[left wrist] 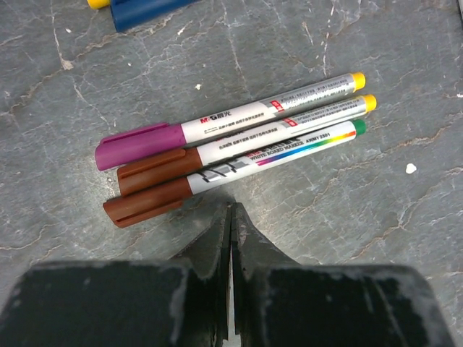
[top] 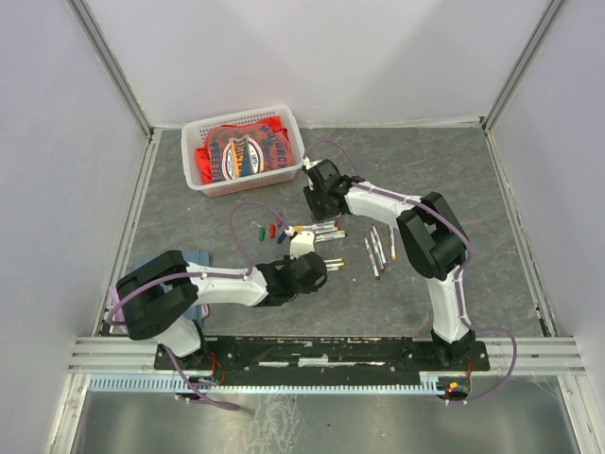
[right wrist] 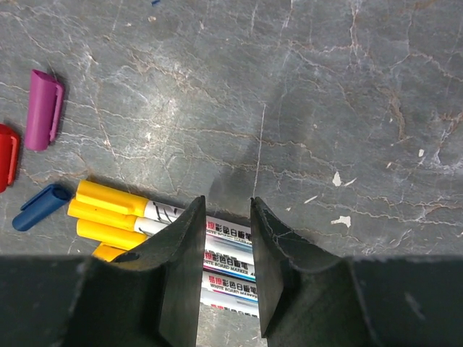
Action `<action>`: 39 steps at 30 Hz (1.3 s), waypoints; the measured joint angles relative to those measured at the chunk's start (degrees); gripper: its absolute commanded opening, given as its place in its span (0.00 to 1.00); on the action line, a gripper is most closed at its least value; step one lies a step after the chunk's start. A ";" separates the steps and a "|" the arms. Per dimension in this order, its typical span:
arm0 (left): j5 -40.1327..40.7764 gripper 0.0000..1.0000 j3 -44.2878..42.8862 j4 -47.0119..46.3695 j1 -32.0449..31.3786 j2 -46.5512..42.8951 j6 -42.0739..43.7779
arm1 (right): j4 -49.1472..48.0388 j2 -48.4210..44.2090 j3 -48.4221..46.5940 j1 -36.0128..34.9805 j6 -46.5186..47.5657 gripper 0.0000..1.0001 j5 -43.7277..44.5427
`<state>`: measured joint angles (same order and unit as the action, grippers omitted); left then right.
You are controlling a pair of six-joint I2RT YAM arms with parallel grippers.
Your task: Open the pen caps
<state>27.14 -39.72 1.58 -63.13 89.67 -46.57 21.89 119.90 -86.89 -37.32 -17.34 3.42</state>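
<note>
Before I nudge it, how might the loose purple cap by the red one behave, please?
The purple cap is small plastic, so probably light and easily flicked away. Its flat side clip should likely stop it rolling.

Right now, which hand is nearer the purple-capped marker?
Left. The left hand is shut, just short of the purple-capped marker; the right hand hovers open over the yellow-capped markers farther back.
</note>
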 measured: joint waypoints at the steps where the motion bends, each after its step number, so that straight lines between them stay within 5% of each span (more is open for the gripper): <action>1: 0.11 0.03 0.04 -0.20 0.00 0.09 -0.11 | -0.02 0.13 0.13 0.00 -0.02 0.38 0.00; 39: 9.25 0.03 -0.92 -0.72 0.70 2.89 -1.66 | -10.10 -8.85 17.16 0.00 -9.94 0.38 1.44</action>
<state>36.38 -40.64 0.86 -62.43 92.55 -48.23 11.79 111.04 -69.73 -37.32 -27.29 4.86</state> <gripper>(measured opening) 0.035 0.383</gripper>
